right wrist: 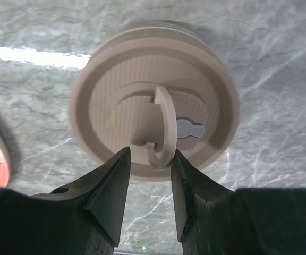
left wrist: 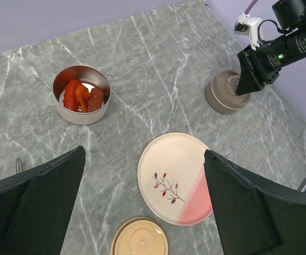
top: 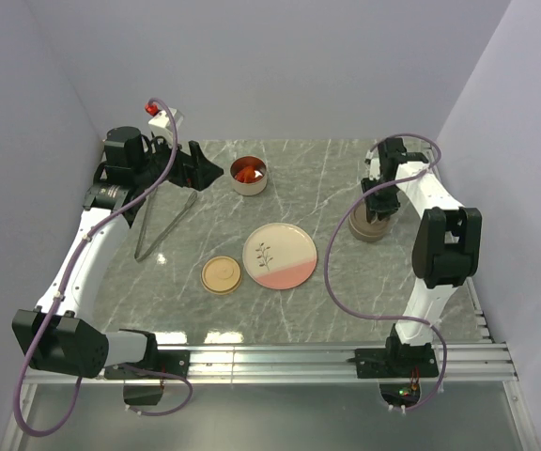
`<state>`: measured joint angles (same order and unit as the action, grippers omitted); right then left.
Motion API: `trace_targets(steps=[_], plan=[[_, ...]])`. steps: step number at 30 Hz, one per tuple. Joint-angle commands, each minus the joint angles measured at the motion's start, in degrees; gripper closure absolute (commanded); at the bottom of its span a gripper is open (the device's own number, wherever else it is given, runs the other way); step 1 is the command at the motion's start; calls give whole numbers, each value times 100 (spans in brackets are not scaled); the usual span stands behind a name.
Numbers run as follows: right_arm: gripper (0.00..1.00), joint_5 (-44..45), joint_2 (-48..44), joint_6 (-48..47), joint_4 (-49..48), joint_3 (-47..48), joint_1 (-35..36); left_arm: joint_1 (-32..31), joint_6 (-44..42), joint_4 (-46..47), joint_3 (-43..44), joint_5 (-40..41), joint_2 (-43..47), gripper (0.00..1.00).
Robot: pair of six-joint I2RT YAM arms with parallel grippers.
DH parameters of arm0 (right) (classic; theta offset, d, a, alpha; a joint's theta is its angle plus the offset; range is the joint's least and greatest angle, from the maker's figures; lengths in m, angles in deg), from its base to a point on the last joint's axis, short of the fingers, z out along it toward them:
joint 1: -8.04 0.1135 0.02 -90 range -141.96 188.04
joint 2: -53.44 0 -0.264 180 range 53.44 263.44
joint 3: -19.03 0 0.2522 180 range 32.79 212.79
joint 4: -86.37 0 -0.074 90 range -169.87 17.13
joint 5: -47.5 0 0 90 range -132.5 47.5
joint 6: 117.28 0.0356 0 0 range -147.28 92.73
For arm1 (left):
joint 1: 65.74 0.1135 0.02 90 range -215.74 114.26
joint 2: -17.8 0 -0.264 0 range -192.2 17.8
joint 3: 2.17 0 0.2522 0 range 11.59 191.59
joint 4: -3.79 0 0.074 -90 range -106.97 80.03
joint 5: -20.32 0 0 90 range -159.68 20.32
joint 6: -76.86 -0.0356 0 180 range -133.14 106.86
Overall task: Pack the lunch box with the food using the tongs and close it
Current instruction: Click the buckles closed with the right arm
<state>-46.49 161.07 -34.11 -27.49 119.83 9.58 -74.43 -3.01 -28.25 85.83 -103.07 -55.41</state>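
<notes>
- Toward the upper left of the overhead view, the tongs [top: 169,222] lie flat on the counter [top: 327,178], just below the left gripper [left wrist: 144,153], whose jaws are spread wide and hold nothing.
- The tongs are slim polished metal, two narrow arms joined at one end. They are probably light, stiff along their length, springy across it, and slick. Mid-length, across both arms, looks like the best place to hold them, so a squeeze closes the tips. Lying flat on hard stone, they leave little room to get under.
- At upper centre, the food [left wrist: 82,95] sits inside a round tin [left wrist: 84,118]. The pieces are glossy, red and smooth, likely hard, light plastic that could slip from metal tips.
- The tin is brushed steel inside and beige outside. A flat beige lid [left wrist: 141,241] lies at lower centre, just beside the glazed plate [left wrist: 163,159].
- At the right of the frame stands a brown lidded container [right wrist: 105,106] of matt, finely ribbed plastic, perhaps another tier of the lunch box. Its thin ring handle [right wrist: 166,122] stands upright.
- The right gripper [right wrist: 150,153] has its jaws partly apart astride that ring, with a gap on one side, so they are not clamped. The ring seems the natural hold, though it is narrow.
</notes>
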Motion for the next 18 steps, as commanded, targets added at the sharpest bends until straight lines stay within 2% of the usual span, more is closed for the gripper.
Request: trace_targets(steps=[1, 18], plan=[[57, -207, -93, 76, 158, 278, 101, 25, -64, 202, -41, -133, 219, 1], [58, -366, -41, 165, 203, 524, 435, 25, -64, 167, -50, -115, 211, 1]])
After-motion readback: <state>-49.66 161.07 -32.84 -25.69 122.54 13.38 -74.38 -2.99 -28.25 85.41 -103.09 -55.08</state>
